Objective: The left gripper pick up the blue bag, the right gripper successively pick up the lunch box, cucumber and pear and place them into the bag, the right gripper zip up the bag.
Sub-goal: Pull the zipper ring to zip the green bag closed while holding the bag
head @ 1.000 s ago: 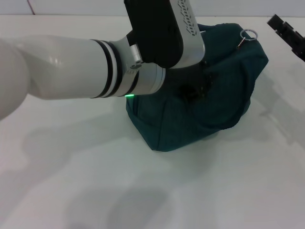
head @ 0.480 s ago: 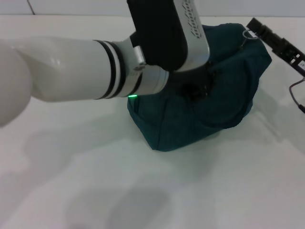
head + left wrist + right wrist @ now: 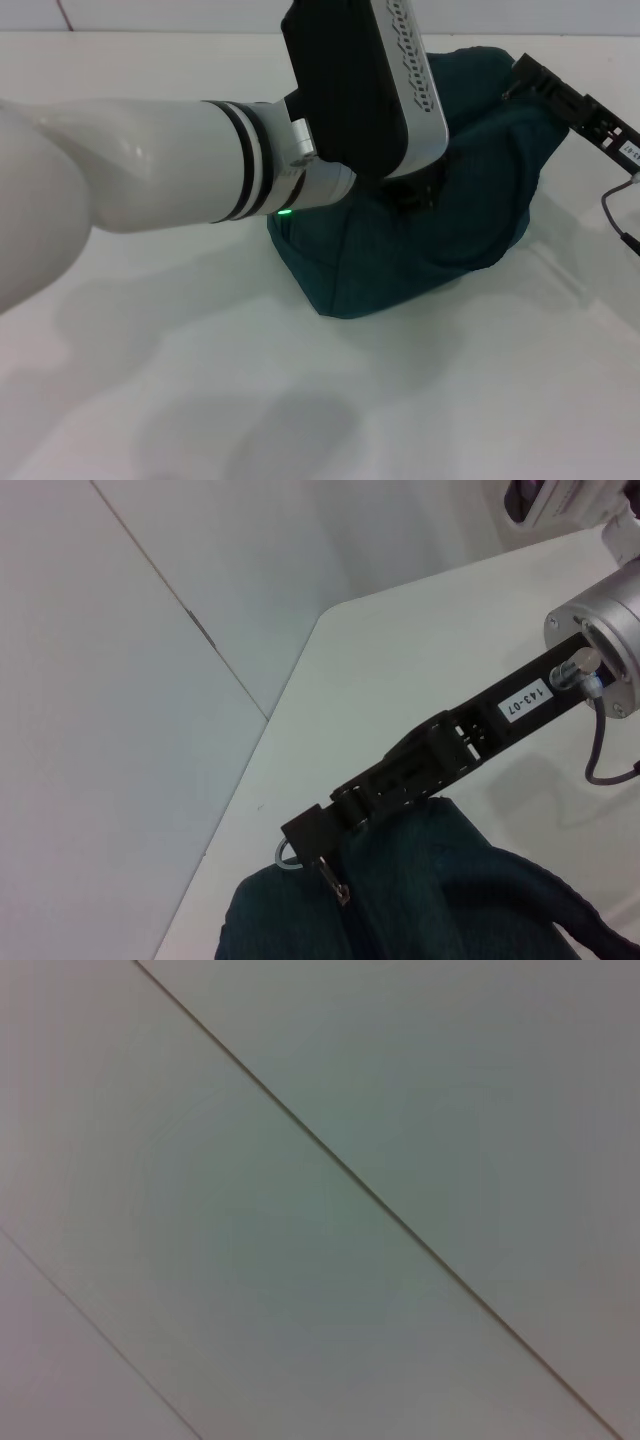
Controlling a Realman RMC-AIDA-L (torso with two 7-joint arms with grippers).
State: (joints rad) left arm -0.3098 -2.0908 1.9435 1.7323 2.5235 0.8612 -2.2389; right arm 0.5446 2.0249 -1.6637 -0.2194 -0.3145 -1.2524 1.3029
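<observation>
While the large dark teal-blue fabric bag (image 3: 440,230) sits slumped on the white table (image 3: 300,400), centre-right of the head frame, both arms crowd its top. Bag looks closed; none of its contents show.

Left arm: thick white-and-silver limb sweeping in from the left edge, green light at its wrist ring, black-and-silver wrist block covering the bag's upper left. The left gripper (image 3: 415,192), a black two-fingered claw, shows only as a dark patch under that block, pressed into the fabric near the middle of the bag's top. Whether it is clenched or released, I cannot tell; fingers are hidden.

Right arm: enters from the upper right. The right gripper (image 3: 520,75), a long black claw with a small white label farther back, has its tip at the bag's upper right corner. Left wrist view shows it better: the tip (image 3: 312,832) sits right at the silver ring-pull of the zipper (image 3: 290,855), with the small metal slider tab hanging just below it. Tip is not yet clamped on the ring, fingers still apart but closing.

Right wrist view: plain pale surface with thin dark lines, nothing else.
</observation>
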